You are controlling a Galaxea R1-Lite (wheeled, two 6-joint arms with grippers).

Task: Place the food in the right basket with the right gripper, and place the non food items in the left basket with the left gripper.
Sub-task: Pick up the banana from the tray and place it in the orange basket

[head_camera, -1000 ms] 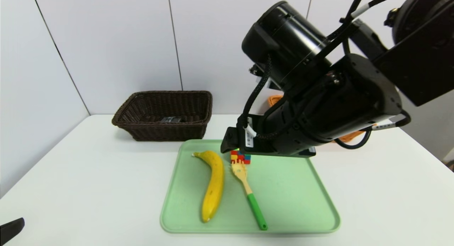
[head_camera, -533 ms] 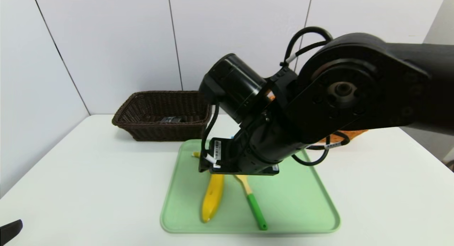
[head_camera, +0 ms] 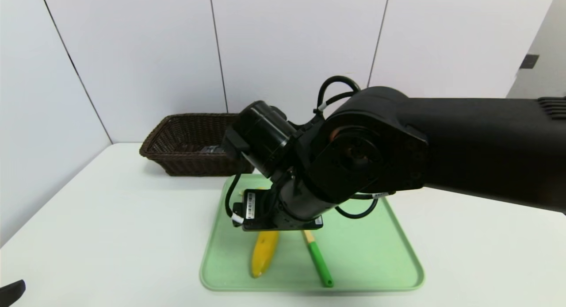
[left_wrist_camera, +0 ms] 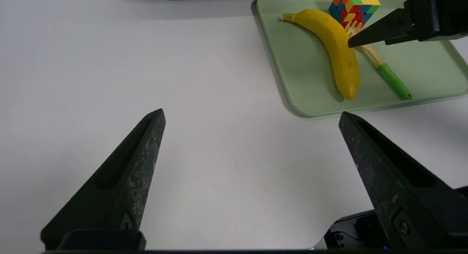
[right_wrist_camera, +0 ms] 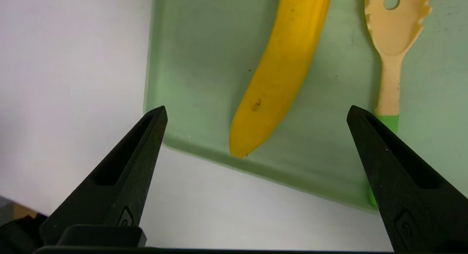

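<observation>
The right gripper (right_wrist_camera: 257, 113) is positioned above the green tray (head_camera: 362, 258), over the banana (right_wrist_camera: 278, 71); its fingers are spread wide and nothing is held between them. The banana is laid lengthwise on the tray, toward the tray's left side; its upper part is mostly hidden by the right arm in the head view. The green-handled wooden fork (left_wrist_camera: 391, 78) is laid on the tray just beside the banana, to its right. The multicoloured puzzle cube (left_wrist_camera: 354, 8) is seen on the tray at the fork's tines; in the head view it is hidden behind the arm. The dark brown wicker basket (head_camera: 194, 165) is placed beyond the tray, to the left; a dark item (head_camera: 212, 149) is contained in it, not clearly identifiable. The left gripper (left_wrist_camera: 252, 115) is held over the white table (head_camera: 110, 218), left of the tray, opened wide and empty.
</observation>
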